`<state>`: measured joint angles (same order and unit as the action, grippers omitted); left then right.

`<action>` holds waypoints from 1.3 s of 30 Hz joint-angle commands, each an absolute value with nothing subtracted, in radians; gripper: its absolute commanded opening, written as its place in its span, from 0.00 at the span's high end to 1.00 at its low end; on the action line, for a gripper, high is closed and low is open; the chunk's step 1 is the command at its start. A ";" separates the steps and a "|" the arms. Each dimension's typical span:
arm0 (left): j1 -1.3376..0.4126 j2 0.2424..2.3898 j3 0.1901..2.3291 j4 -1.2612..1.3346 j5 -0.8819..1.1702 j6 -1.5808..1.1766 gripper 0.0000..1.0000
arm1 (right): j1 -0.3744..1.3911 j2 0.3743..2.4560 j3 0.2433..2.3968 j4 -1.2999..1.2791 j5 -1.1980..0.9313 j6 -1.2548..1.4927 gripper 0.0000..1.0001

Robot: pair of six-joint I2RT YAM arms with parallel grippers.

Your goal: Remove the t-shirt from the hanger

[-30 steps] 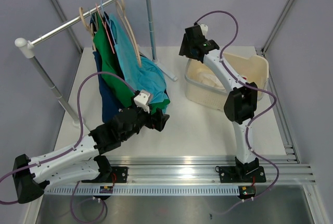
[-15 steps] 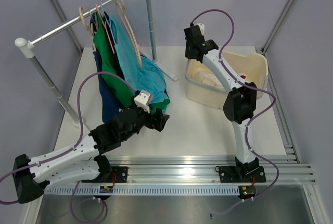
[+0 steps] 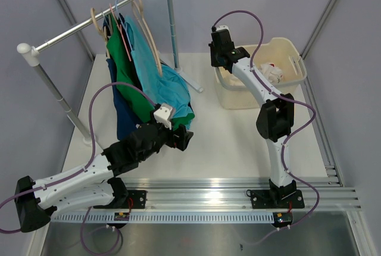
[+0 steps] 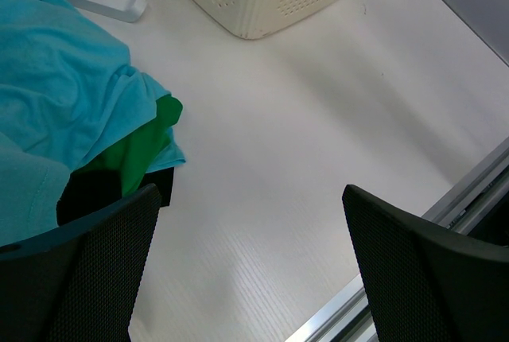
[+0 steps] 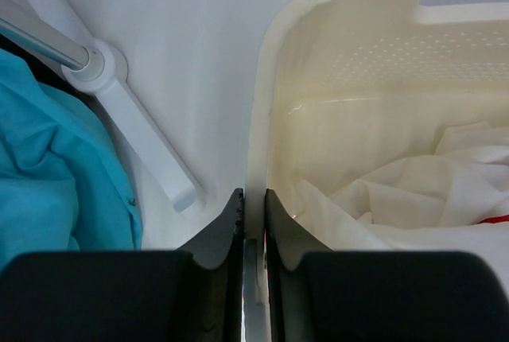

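**Right gripper** [image 5: 253,207]: jaws nearly closed, pinching the side wall of the basket [image 5: 342,16] at its rim, upper right of the overhead view. The basket sits tilted, probably tipped or dragged by that hold.

**T-shirt** [image 5: 398,199]: white, crumpled, a sliver of red print showing. It lies inside the basket, well apart from the clothes rail [image 3: 89,27].

**Left gripper** [image 4: 250,231]: jaws wide apart, empty, hovering over the table [image 4: 318,119] beside the blue shirt [image 4: 71,79]; likely idle.

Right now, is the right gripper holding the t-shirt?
No, the right gripper pinches the rim of the basket; the t-shirt lies inside it.
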<state>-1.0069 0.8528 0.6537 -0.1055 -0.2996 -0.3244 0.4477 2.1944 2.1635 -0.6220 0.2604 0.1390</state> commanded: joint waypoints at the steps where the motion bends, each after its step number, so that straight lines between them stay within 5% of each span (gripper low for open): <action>1: -1.009 0.854 0.684 -0.074 -0.316 -0.328 0.01 | 0.454 2.155 2.161 -0.525 0.160 0.118 1.00; 22: -1.009 0.887 0.701 -0.086 -0.307 -0.327 0.01 | 0.477 2.218 2.186 -0.351 0.055 0.098 1.00; 25: -1.009 0.885 0.699 -0.084 -0.310 -0.325 0.01 | 0.477 2.204 2.189 -0.367 0.101 0.098 0.74; 30: -1.009 0.885 0.701 -0.084 -0.307 -0.321 0.01 | 0.477 2.086 2.128 -0.383 0.211 0.100 0.03; 39: -1.009 0.850 0.686 -0.065 -0.278 -0.316 0.01 | 0.476 1.795 1.987 -0.650 0.368 0.285 0.00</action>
<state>-1.0069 0.8814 0.6559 -0.1181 -0.2951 -0.3222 0.4660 1.9507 2.0182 -0.5327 0.2993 0.1844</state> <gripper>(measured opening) 0.987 0.991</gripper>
